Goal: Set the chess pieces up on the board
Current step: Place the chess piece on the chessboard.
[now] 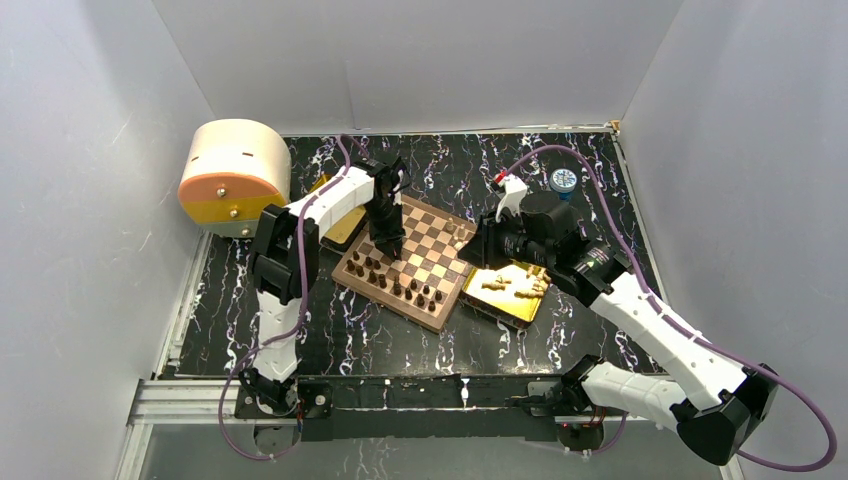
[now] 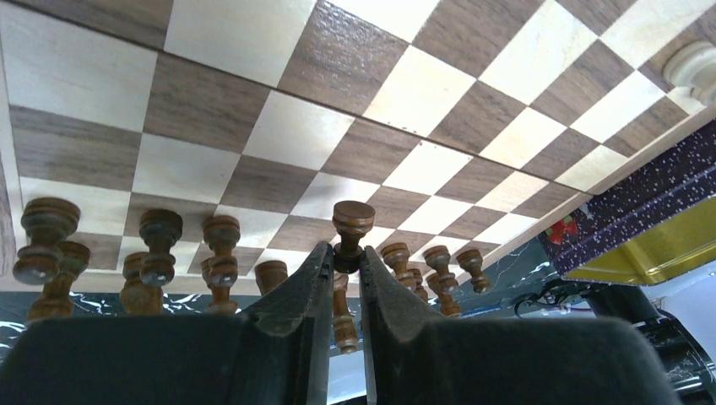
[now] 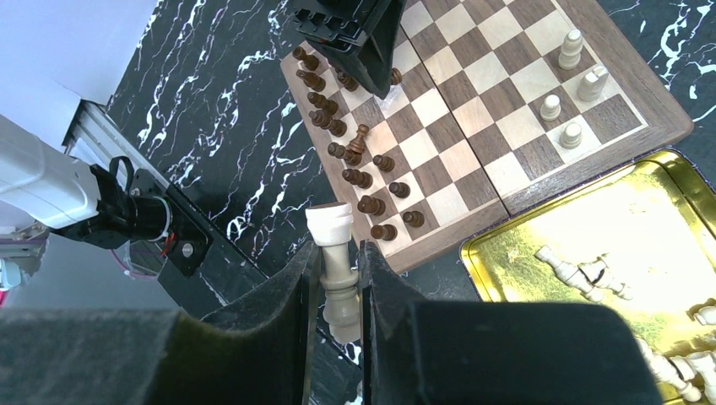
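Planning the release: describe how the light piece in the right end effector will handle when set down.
The light piece looks tall and slim, so it probably tips easily. Its round body would likely roll if toppled; similar pieces lie flat in the gold tray.

The board (image 3: pixel 485 126) lies flat, dark and cream checks inside a reddish-brown rim. The dark brown pieces (image 3: pixel 384 163) stand in two ragged rows along one edge. My left hand (image 2: pixel 344 253) is pinched on one dark pawn (image 2: pixel 352 218), its base toward the squares. Four tan pieces (image 3: pixel 593 83) stand upright near the opposite corner. My right hand (image 3: pixel 339 246) grips a crowned tan piece (image 3: pixel 331 226) off the board. More tan men (image 3: pixel 583 272) lie toppled in the gold tray (image 3: pixel 523 245) just beside it.
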Robot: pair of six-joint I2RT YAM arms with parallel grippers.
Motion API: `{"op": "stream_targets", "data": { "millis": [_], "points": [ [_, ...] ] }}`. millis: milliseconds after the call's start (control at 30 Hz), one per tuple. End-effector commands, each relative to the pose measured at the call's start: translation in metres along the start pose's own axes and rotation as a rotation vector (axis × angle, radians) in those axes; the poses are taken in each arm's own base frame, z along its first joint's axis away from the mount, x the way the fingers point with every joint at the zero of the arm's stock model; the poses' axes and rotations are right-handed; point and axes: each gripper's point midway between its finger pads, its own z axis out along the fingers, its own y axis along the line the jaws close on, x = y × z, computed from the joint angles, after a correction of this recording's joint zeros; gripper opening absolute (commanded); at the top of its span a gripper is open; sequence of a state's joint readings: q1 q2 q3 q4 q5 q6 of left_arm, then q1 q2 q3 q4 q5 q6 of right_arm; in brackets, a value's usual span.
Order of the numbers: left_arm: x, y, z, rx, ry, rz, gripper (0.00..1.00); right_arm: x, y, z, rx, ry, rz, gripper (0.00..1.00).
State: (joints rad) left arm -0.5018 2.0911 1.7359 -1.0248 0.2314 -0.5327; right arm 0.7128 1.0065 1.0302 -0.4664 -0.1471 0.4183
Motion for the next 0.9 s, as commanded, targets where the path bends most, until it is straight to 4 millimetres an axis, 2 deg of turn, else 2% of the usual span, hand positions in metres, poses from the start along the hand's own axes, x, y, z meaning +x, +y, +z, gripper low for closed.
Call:
{"op": "stream_targets", "data": {
  "millis": [0,600,767,867],
  "points": [
    [-0.003,-0.002,-0.008,0.001,-0.003,-0.005,0.01,-0.018,0.005,-0.006,-0.012,-0.068,-0.017,0.26],
    [-0.01,-0.002,-0.01,-0.014,-0.019,-0.01,0.2,-0.016,0.003,-0.004,-0.009,-0.064,-0.015,0.26],
    [-0.013,-0.004,-0.015,-0.014,-0.042,-0.014,0.26,-0.014,0.003,-0.003,-0.012,-0.06,-0.012,0.26],
    [-0.015,-0.006,-0.02,-0.008,-0.058,-0.016,0.26,-0.013,0.003,-0.001,-0.012,-0.058,-0.009,0.26]
  ]
}}
